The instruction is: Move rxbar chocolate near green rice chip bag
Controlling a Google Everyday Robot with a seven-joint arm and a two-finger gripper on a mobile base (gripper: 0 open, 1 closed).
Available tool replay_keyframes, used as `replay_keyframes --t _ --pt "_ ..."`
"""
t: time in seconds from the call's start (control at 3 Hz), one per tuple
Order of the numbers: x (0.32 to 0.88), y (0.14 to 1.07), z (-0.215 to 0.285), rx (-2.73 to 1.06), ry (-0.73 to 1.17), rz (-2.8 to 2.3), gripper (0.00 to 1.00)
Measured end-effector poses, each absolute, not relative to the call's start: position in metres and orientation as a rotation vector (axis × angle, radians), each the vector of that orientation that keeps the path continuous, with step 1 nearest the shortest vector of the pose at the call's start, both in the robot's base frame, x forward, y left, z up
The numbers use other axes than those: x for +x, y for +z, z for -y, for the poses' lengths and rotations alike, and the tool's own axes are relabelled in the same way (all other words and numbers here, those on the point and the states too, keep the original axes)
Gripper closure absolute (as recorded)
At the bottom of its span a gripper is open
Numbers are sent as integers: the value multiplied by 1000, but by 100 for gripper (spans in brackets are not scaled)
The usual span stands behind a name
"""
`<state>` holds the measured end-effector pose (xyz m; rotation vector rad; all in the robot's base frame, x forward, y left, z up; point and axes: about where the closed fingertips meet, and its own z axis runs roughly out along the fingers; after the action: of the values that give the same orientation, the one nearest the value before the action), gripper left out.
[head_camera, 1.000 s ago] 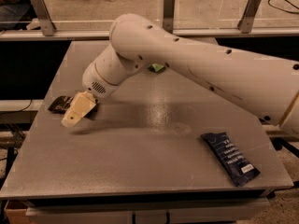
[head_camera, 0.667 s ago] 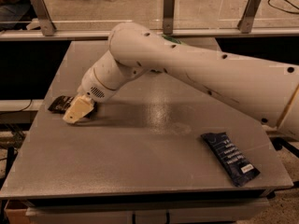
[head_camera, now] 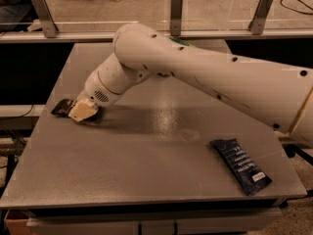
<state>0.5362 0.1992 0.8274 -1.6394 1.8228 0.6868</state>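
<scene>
Now the gripper point(head_camera: 80, 111) is right down at the chocolate bar point(head_camera: 60, 106), out by the left edge of the table point(head_camera: 146, 180). A second ago its pale tip slanted down onto the table just in front of the bar. Since then it has drawn in and settled lower, so it sits bunched up against the bar's right end. The bar itself has not shifted, and its dark left end pokes out from under the gripper. Whether the gripper has clamped onto the wrapper or stands released over it, I cannot tell from where I stand, because the pale housing hides the contact.

My guess is that the reach is over and the grasp is either happening or about to happen. Nothing has been carried anywhere yet.

The green chip bag point(head_camera: 179, 42) is at the far side of the table, well apart from the bar. The big white arm point(head_camera: 205, 77) covers nearly all of it, leaving only a sliver of green at the arm's upper edge. The long blue bar point(head_camera: 240, 166) lies near the front right corner and looks untouched.

If the grip takes, the bar has to be lifted and carried back and to the right across the table. A thin, flat wrapper lying so close to the edge could slip or get nudged off instead.
</scene>
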Motion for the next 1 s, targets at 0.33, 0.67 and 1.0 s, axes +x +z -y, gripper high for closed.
replay_keyframes --t 0.33,0.67,1.0 --pt "536 828 -199 -1639 687 -1823 100" --pt "536 828 -199 -1639 687 -1822 100" --pt "536 828 -199 -1639 687 -1822 100"
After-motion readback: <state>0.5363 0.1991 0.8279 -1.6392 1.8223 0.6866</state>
